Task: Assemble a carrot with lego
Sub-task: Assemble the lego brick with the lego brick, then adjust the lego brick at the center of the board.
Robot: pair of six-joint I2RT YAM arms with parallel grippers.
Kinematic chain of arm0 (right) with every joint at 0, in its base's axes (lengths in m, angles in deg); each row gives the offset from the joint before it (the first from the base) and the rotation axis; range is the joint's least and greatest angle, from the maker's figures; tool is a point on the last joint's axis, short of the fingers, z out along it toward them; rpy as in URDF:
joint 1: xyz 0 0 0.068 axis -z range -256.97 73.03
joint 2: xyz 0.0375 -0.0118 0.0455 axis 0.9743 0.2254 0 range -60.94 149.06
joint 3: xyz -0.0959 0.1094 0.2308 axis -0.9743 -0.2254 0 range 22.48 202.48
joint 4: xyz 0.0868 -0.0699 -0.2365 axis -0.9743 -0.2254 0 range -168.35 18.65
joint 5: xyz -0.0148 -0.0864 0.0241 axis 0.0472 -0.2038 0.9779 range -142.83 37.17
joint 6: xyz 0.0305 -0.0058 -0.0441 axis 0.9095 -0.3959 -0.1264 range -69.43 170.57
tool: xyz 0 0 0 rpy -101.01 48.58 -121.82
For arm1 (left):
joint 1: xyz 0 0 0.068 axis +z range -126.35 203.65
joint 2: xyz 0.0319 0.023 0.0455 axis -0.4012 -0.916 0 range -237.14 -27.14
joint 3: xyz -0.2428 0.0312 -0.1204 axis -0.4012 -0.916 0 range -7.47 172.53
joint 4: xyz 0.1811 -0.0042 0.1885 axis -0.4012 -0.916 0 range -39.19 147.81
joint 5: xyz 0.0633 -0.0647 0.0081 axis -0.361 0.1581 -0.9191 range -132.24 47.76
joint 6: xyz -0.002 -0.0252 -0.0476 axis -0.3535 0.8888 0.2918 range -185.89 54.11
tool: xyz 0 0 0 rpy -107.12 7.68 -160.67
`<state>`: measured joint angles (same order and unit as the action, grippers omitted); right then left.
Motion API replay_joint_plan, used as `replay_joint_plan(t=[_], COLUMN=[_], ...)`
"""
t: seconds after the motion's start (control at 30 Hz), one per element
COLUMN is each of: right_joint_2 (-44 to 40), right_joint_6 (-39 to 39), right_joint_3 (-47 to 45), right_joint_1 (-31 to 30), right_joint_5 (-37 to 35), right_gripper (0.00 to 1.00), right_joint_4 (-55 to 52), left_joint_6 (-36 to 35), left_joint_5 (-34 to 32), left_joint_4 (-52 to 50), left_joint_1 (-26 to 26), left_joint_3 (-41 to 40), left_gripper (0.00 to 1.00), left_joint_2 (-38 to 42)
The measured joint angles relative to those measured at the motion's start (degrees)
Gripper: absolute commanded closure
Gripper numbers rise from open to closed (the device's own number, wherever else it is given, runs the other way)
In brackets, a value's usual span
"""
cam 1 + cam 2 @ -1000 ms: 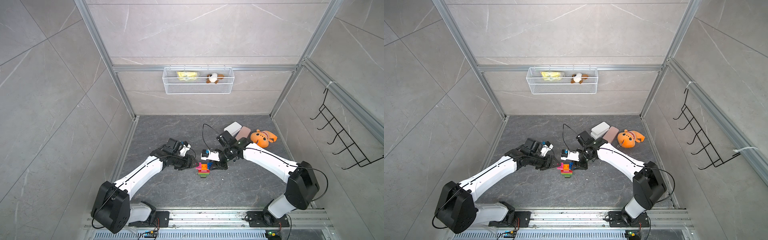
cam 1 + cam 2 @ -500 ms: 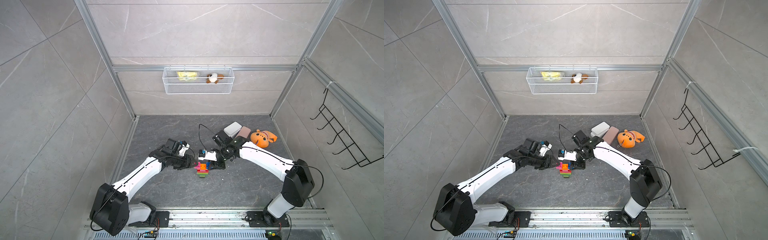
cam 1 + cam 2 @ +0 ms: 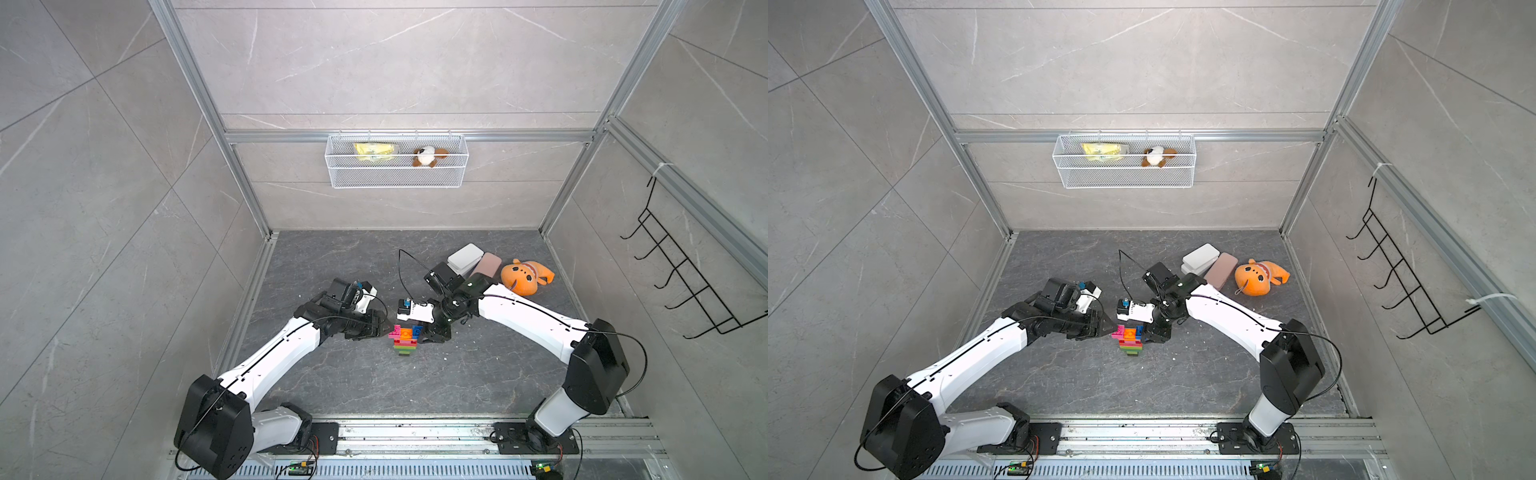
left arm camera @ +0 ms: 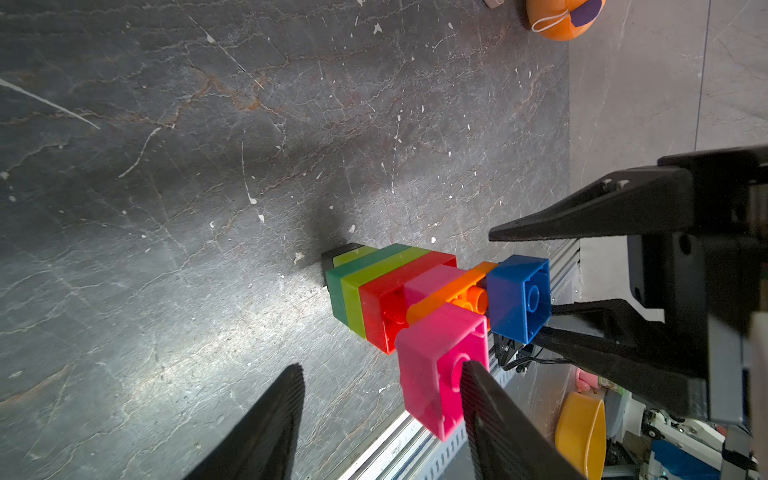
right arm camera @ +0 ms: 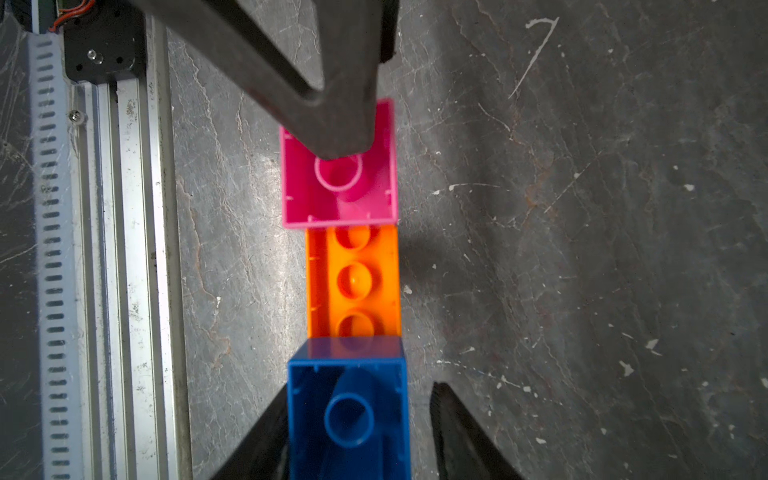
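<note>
Carrot (image 3: 404, 341) stands upright on surface (image 3: 332, 374), mid-scene, black tip down. Left gripper (image 4: 382, 365): jaws spread, one finger (image 4: 494, 411) over top pink brick (image 4: 432, 374). Right gripper (image 5: 361, 386): jaws spread astride blue brick (image 5: 349, 415), gap on one side.

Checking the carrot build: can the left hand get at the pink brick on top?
Probably yes: the left hand is open at the pink brick, one finger over it; the right hand sits at the blue brick, not between.
</note>
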<state>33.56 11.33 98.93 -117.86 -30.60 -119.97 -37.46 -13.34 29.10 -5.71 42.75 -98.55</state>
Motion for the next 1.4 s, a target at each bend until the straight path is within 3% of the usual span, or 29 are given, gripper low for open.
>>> replay_joint_plan(t=[0.1,0.3,0.43,0.83,1.17,1.4], right_joint_2=[-0.2,-2.9,-6.6,-18.9,-16.9,-13.6], right_joint_6=[0.6,1.8,3.1,14.4,18.6,18.7], right_joint_3=[-0.3,-3.1,-7.2,-30.7,-39.4,-41.3], right_joint_1=[0.0,0.0,0.0,1.4,1.0,0.5], right_joint_5=[0.0,0.0,-0.2,1.3,4.9,7.0], right_gripper=[0.36,0.13,0.05,0.06,0.08,0.12], right_joint_4=[0.4,2.8,6.1,31.8,55.5,65.4], left_joint_6=[0.0,0.1,0.1,0.9,1.4,1.4], left_joint_5=[0.0,0.1,0.2,-0.4,-0.5,-1.7], left_joint_4=[0.0,0.0,0.0,2.2,3.3,3.1], left_joint_1=[0.0,0.0,0.0,0.0,0.0,0.0], left_joint_3=[0.0,0.0,0.0,3.1,4.3,6.0], left_gripper=[0.36,0.36,0.36,0.36,0.36,0.36], left_joint_2=[0.2,0.3,0.3,2.4,2.5,2.4])
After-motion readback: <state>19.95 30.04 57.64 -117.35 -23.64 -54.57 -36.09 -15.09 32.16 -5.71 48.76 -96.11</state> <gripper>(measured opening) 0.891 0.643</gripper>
